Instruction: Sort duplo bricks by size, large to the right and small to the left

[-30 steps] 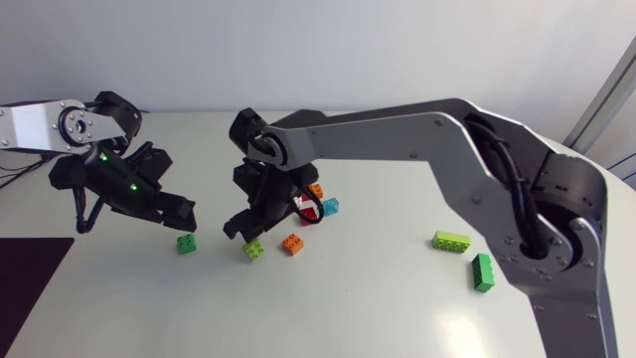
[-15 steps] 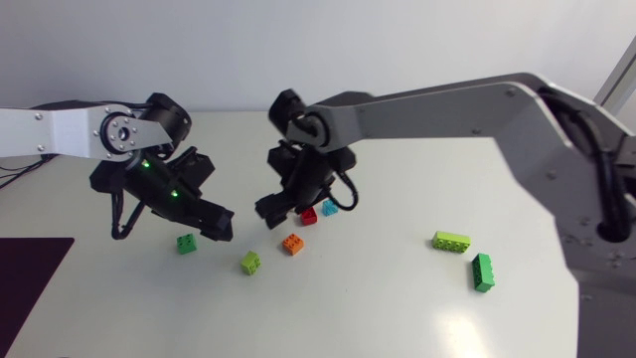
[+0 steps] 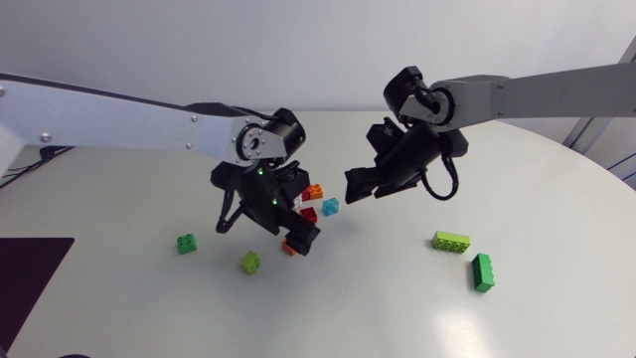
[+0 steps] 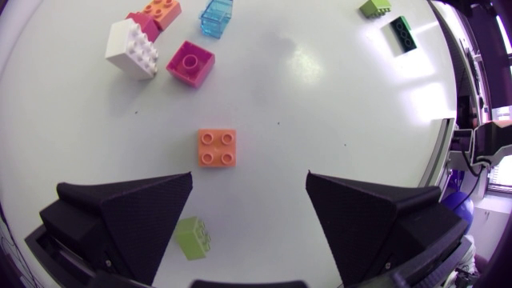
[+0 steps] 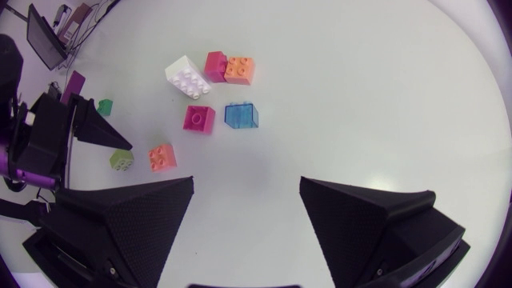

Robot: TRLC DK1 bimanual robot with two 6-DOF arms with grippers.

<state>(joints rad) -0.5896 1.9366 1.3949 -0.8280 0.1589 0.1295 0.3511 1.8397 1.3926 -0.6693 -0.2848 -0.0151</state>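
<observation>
My left gripper point(image 4: 250, 184) is open and hangs low over a small orange brick point(image 4: 217, 148), which lies just ahead of the gap between its fingers. A small lime brick point(image 4: 192, 238) lies by one finger. In the head view the left gripper point(image 3: 296, 237) half hides that orange brick point(image 3: 288, 247). The lime brick point(image 3: 250, 262) and a small green brick point(image 3: 186, 243) lie to its left. My right gripper point(image 3: 363, 187) is open and empty, raised to the right of the central cluster. Two large bricks, lime point(image 3: 451, 241) and dark green point(image 3: 483, 271), lie at the right.
The central cluster holds white point(image 5: 188, 78), pink point(image 5: 214, 66), orange point(image 5: 239, 70), magenta point(image 5: 198, 118) and cyan point(image 5: 242, 115) bricks, ahead of my right gripper point(image 5: 246, 188). A dark mat point(image 3: 30, 268) lies at the table's left front.
My right gripper opened, left the lime brick on the table and drew back up to the right. My left arm swung right, from the green brick to over the small orange one.
</observation>
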